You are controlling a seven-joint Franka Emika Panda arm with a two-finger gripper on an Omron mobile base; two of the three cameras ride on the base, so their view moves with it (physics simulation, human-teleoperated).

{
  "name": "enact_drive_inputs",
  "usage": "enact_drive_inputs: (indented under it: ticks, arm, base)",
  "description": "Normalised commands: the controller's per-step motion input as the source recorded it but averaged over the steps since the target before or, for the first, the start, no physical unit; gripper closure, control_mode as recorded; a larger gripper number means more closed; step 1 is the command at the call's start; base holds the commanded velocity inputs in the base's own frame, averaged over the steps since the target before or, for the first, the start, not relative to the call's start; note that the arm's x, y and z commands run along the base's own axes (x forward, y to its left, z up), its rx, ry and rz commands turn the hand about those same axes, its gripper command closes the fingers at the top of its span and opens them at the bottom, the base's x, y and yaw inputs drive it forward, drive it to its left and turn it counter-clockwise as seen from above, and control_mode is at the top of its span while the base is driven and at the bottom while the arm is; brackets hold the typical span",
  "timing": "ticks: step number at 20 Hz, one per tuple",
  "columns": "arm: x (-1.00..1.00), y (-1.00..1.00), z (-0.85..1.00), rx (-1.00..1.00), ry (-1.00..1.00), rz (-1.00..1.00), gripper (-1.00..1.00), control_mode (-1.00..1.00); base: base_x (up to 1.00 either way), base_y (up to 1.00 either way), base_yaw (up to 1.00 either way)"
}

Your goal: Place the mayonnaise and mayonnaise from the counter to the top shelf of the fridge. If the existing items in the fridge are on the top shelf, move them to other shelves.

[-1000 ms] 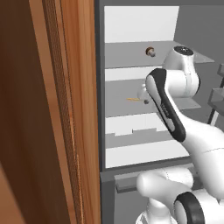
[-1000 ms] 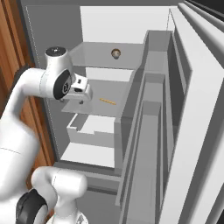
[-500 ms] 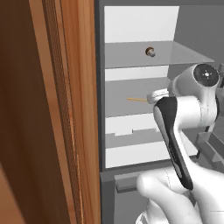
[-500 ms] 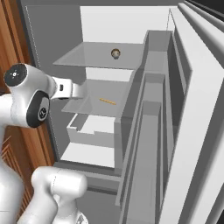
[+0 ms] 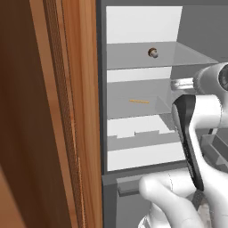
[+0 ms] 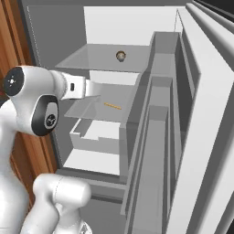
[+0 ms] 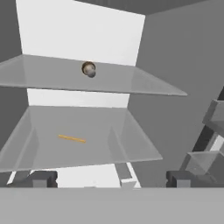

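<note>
Sliver point(image 7: 72, 138) on shelf ahead of open gripper point(image 7: 109, 178).

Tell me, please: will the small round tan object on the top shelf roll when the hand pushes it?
Probably yes: the round tan object looks ball-like and sits on the smooth, flat top shelf. It seems tiny, so likely light and easily knocked away.

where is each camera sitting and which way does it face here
Left base view: behind the arm's left, past a wooden cabinet side into the fridge; arm at right.
Right base view: behind the arm's right, facing the fridge and its door racks; arm at left.
Hand view: on the hand, facing the shelves; open pincer at the bottom.
All three share the tan round item on the top shelf and the orange sliver below.
</note>
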Motion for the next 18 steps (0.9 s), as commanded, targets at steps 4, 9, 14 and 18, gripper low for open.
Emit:
enact_drive_inputs:
  ticks: [4,9,14,18]
  arm:
    - [0.0,-0.67,0.78,0.1,0.0,-0.07,-1.0,-1.0]
    - [0.07,-0.19,0.35,0.04,0.04,0.0,-1.0,-1.0]
    - [0.05,0.0,0.0,0.05,0.03,0.0,-1.0,-1.0]
    - [0.29,0.0,-0.01,0.18,0.12,0.0,-1.0,-1.0]
  base:
    - [0.0,0.0,0.0]
    - [0.0,0.0,0.0]
    - [0.0,0.0,0.0]
    - [0.0,0.0,0.0]
